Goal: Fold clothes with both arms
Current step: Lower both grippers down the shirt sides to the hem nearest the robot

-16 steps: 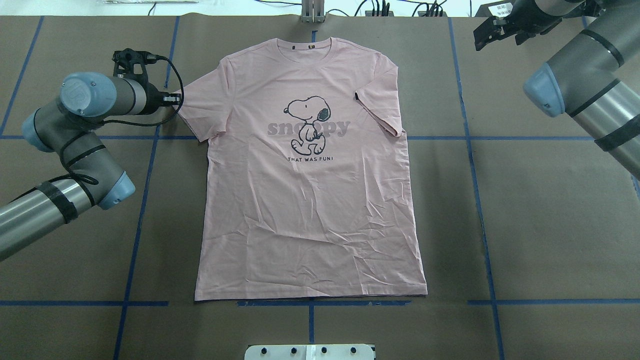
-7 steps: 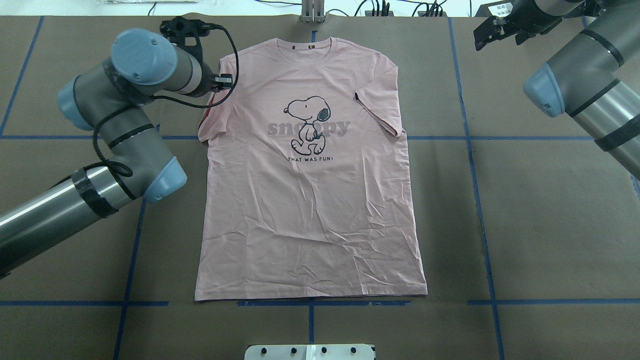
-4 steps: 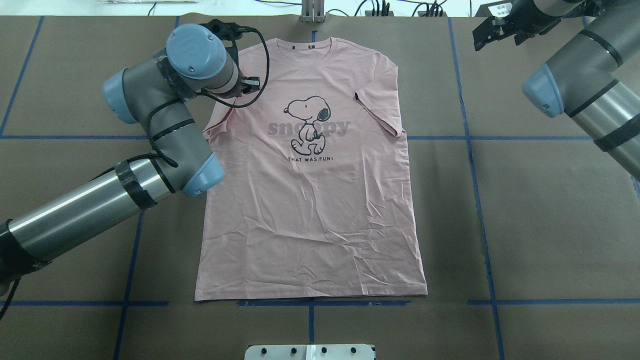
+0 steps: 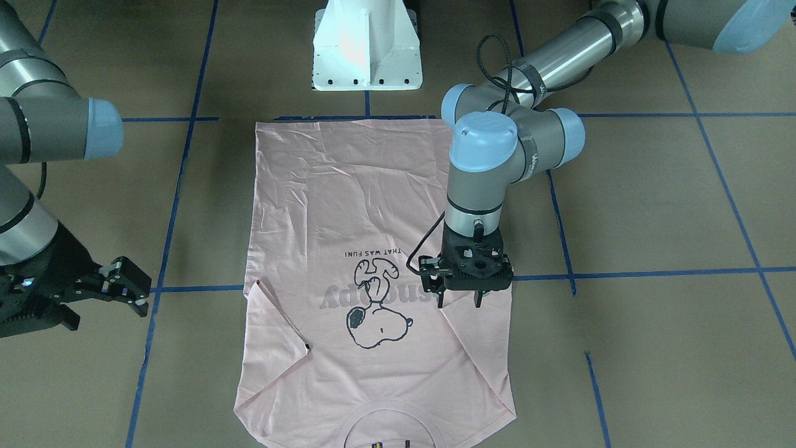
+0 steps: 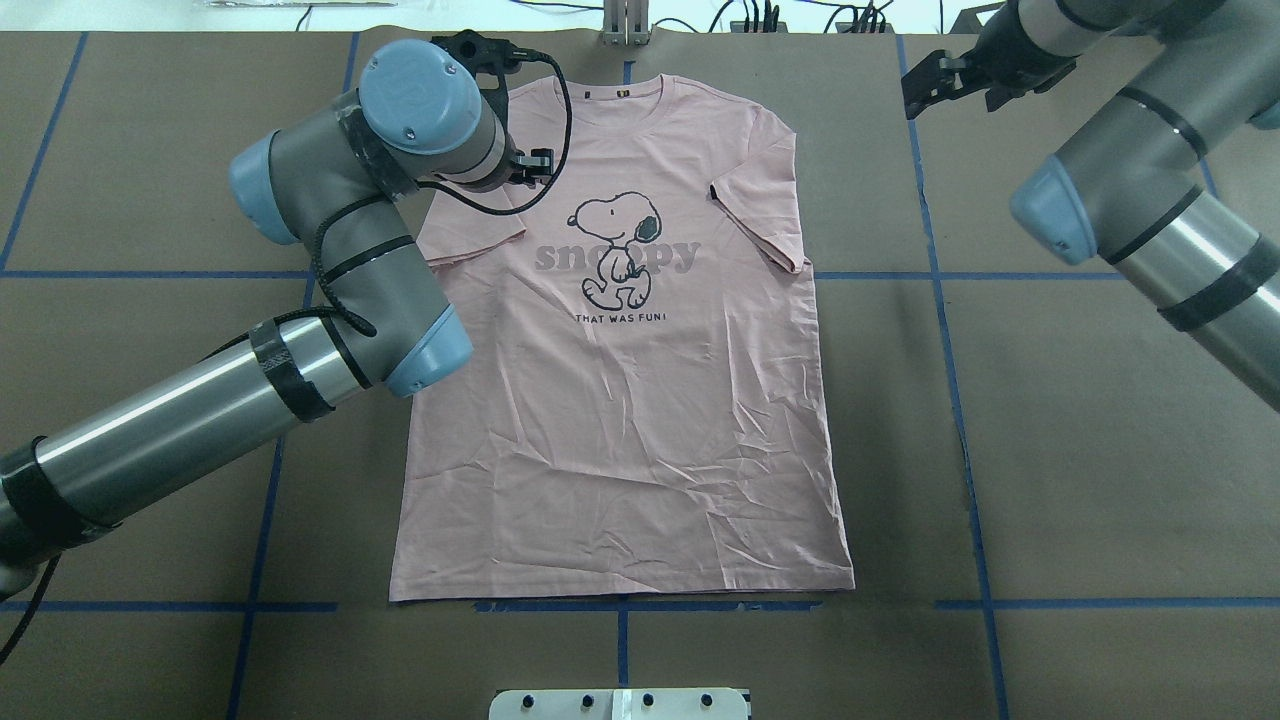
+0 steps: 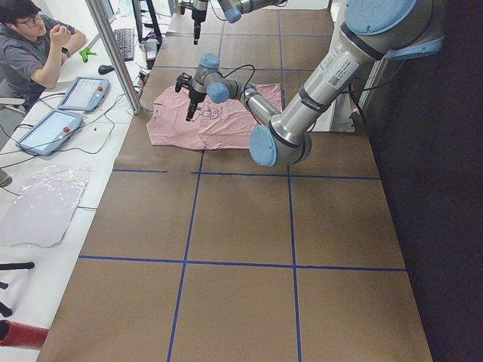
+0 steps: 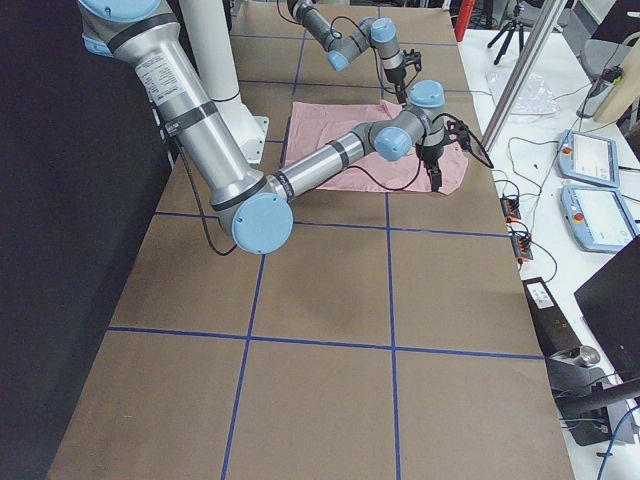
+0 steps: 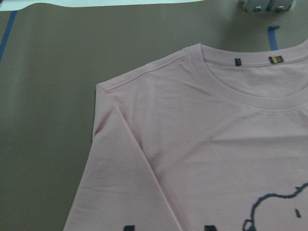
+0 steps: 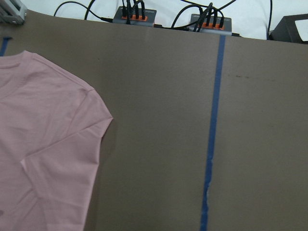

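Note:
The pale pink T-shirt (image 5: pixel 640 420) lies flat, print up, with its collar at the far edge. Both sleeves are folded inward: the left sleeve (image 4: pixel 476 348) lies over the chest beside the Snoopy print (image 4: pixel 376 311), and the right sleeve (image 5: pixel 765 215) is turned in with its dark tag showing. My left gripper (image 4: pixel 459 300) hangs just above the folded left sleeve, open, nothing between its fingers. In the left wrist view the collar (image 8: pixel 240 91) and shoulder show beside bare table. My right gripper (image 5: pixel 925 88) hovers open past the shirt's right shoulder, off the cloth.
The white pedestal (image 4: pixel 367 46) stands at the robot's side of the brown table, which is marked with blue tape lines (image 5: pixel 950 330). Cables and plug boxes (image 9: pixel 134 17) line the far edge. A seated person (image 6: pixel 34 45) and tablets (image 6: pixel 83 92) are beyond it.
My left gripper carried the left sleeve from the shirt's side inward over the chest and let it go. The right arm shifted slightly toward the shirt.

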Available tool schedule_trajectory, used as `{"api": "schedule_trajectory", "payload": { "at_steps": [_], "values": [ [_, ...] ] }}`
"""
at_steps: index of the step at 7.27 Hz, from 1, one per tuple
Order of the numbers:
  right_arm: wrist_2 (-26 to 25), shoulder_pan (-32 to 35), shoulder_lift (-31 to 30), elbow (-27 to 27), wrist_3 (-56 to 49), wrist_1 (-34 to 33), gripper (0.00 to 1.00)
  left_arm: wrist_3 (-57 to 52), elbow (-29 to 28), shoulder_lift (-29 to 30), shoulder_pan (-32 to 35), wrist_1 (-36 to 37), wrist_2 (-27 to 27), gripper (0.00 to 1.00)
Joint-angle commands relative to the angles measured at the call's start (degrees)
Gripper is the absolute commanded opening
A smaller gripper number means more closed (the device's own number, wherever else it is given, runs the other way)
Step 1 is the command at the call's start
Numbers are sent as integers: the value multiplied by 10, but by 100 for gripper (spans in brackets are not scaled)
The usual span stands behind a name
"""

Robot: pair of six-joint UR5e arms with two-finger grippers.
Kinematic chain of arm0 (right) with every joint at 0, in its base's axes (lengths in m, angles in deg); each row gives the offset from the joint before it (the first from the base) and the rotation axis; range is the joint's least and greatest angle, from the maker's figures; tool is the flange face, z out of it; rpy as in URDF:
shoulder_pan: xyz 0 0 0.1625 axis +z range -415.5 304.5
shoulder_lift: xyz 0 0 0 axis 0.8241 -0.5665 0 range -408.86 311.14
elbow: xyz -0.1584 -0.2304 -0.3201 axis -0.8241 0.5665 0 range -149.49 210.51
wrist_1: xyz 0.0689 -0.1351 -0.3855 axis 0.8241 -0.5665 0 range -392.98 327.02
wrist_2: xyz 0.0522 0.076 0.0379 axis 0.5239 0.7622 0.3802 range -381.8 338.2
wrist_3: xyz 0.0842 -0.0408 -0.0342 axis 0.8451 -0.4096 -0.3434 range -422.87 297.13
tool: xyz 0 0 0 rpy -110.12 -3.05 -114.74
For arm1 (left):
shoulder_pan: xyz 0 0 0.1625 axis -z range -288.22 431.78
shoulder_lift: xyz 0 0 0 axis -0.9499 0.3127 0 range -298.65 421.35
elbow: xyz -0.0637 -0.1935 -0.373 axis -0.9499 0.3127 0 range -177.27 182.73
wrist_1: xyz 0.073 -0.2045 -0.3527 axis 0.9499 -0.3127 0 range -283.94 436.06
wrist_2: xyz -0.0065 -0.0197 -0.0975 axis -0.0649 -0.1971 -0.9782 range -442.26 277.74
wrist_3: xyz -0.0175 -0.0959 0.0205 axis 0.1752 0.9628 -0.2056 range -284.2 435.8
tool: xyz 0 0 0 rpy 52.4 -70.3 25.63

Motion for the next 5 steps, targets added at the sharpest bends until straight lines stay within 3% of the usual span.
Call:
{"api": "schedule_trajectory", "payload": {
  "at_steps": [1,2,5],
  "values": [
    [-73,-95,-21,-94,161,-2,100,-6,127,-65,-1,-2,-46,100],
    [-118,-153,-49,-148,239,-4,100,-6,190,-108,-6,-5,-64,100],
    [-278,-357,-225,-341,407,-3,100,52,331,-223,-105,-6,-55,100]
  ]
}}
